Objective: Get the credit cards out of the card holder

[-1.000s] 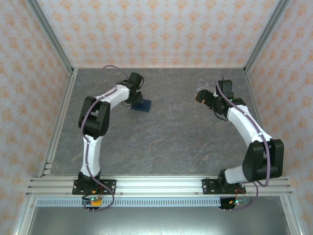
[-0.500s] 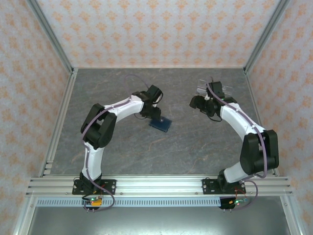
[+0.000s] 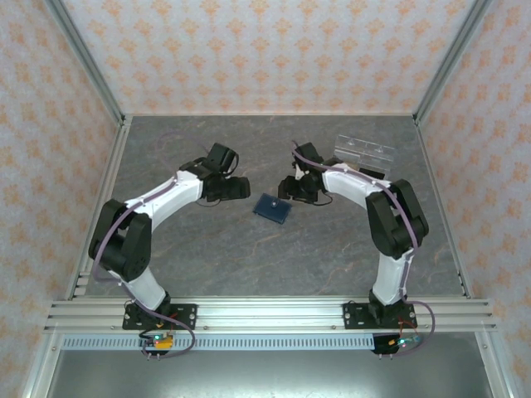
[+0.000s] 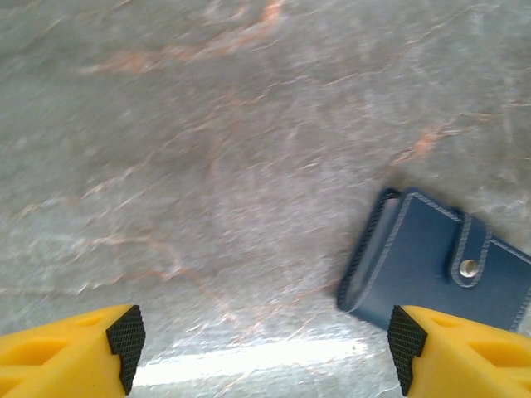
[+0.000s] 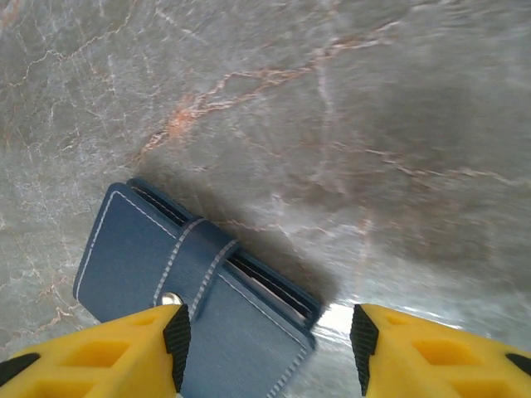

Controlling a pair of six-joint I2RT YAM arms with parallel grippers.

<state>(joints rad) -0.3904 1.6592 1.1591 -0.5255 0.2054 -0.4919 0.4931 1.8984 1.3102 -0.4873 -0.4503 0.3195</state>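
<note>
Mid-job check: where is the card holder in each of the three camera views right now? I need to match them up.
Top external: the card holder lies closed on the table, near the centre, between the two arms' tips.
Left wrist: lower right, cut off by the right edge.
Right wrist: lower left, running off the bottom edge.
Shared landmark: its silver snap, clear in both wrist views; just a small pale dot from above.

I can read no text, label, brand or number anywhere. The card holder point(image 4: 415, 265) bears only pale stitching and a bare metal snap point(image 4: 469, 267), and the walls point(image 3: 265, 58) carry a repeated ornament without lettering.
</note>
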